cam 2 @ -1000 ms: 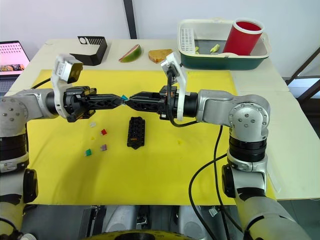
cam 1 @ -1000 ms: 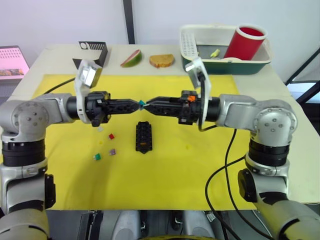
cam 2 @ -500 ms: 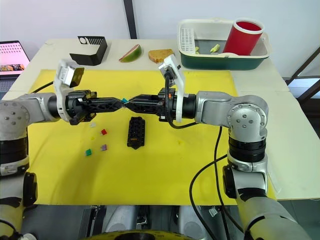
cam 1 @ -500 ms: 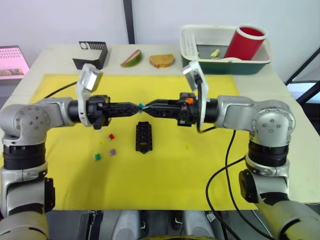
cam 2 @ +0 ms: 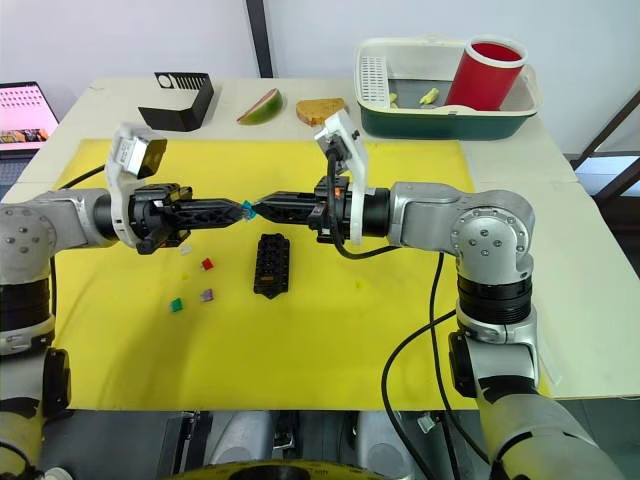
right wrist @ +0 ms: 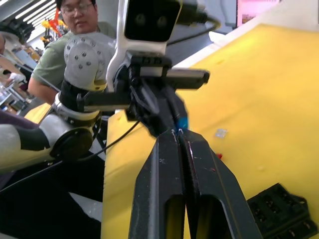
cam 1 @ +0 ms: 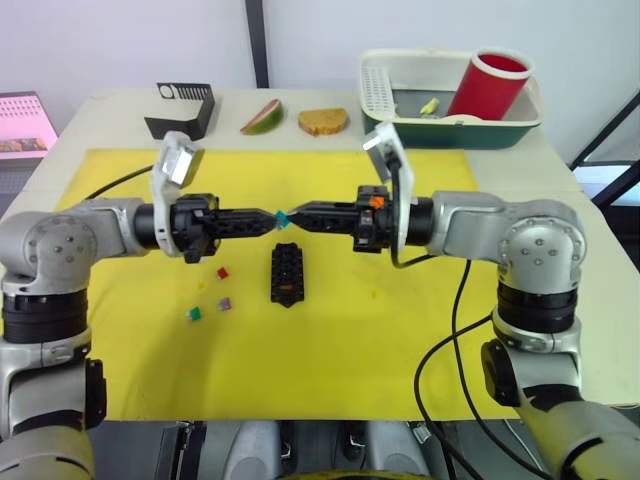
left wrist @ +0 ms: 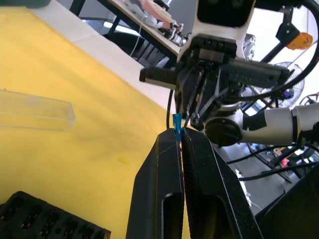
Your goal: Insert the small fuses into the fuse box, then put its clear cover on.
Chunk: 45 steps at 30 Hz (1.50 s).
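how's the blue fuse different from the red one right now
The blue fuse is up in the air, pinched between the tips of the left hand and the right hand, above the fuse box. The red fuse lies loose on the yellow mat, left of the box, with nothing touching it. Besides colour, they look alike: both tiny, neither yet in a slot.

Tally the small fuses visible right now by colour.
Blue fuse: 1, held in the air
Red fuse: 1
Purple fuse: 1
Green fuse: 1
Pale grey fuse: 1
Yellow fuse: 2
Total: 7 that can be told apart; no orange one can be made out for sure.
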{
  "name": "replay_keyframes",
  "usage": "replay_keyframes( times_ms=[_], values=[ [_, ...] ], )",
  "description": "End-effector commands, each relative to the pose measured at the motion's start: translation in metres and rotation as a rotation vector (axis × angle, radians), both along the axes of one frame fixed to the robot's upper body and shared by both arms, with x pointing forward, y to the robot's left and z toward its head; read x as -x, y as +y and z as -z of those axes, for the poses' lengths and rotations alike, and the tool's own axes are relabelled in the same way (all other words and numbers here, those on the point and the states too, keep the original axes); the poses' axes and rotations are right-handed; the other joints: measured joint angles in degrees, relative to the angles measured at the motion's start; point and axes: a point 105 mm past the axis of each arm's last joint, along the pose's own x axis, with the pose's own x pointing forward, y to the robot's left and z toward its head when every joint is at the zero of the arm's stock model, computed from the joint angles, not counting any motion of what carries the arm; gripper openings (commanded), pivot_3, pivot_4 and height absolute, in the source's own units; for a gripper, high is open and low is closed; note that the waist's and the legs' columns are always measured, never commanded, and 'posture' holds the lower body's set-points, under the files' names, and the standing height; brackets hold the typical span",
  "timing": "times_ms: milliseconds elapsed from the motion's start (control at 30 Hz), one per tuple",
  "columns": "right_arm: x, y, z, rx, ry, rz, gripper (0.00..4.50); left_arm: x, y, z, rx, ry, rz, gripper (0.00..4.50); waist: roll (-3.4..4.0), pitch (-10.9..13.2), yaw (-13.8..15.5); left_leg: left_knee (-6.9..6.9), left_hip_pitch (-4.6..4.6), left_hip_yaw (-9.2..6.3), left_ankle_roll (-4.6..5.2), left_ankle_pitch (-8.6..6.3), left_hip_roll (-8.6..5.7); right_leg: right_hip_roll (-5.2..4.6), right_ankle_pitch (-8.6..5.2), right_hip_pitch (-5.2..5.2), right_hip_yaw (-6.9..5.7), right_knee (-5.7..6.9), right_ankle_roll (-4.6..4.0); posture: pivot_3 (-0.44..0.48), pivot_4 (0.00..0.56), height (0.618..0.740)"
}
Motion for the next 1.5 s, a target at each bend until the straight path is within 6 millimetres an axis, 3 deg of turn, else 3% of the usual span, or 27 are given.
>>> replay_keyframes(
  times_ms=[33,100,300,500,1500],
  values=[
    [0.009,-0.005,-0.02,-0.068,-0.06,-0.034,0.64,0.005,0.001,-0.008,0.009,-0.044,0.019,0.0,0.0,0.0,0.01,0.0,0.0,0.0,0.0,0.0,0.0,0.0,0.0,0.0,0.0,0.0,0.0,0.0,0.15,0.74],
    [0.006,-0.006,-0.016,-0.044,-0.054,-0.015,1.27,0.004,0.001,-0.009,0.009,-0.05,0.018,0.0,0.0,0.0,0.02,0.0,0.0,0.0,0.0,0.0,0.0,0.0,0.0,0.0,0.0,0.0,0.0,0.0,0.15,0.74],
    [0.001,-0.002,0.003,0.023,-0.01,0.01,1.27,0.004,0.0,-0.013,0.016,-0.064,0.019,0.0,0.0,0.0,0.01,0.0,0.0,0.0,0.0,0.0,0.0,0.0,0.0,0.0,0.0,-0.01,0.0,0.0,0.15,0.74],
    [0.001,0.0,0.009,0.039,0.005,0.004,1.27,0.003,-0.001,-0.014,0.015,-0.068,0.017,0.0,0.0,0.0,0.02,0.0,-0.01,0.0,0.0,0.0,0.0,0.0,0.0,0.0,0.0,-0.01,0.0,0.0,0.15,0.74],
    [0.005,0.004,-0.002,-0.017,0.005,-0.028,1.27,0.006,0.002,-0.008,-0.001,-0.06,0.01,0.0,0.0,0.0,0.01,-0.01,-0.01,0.0,0.01,0.0,0.0,0.0,0.0,-0.01,0.0,-0.05,0.0,0.0,0.15,0.74]
  ],
)
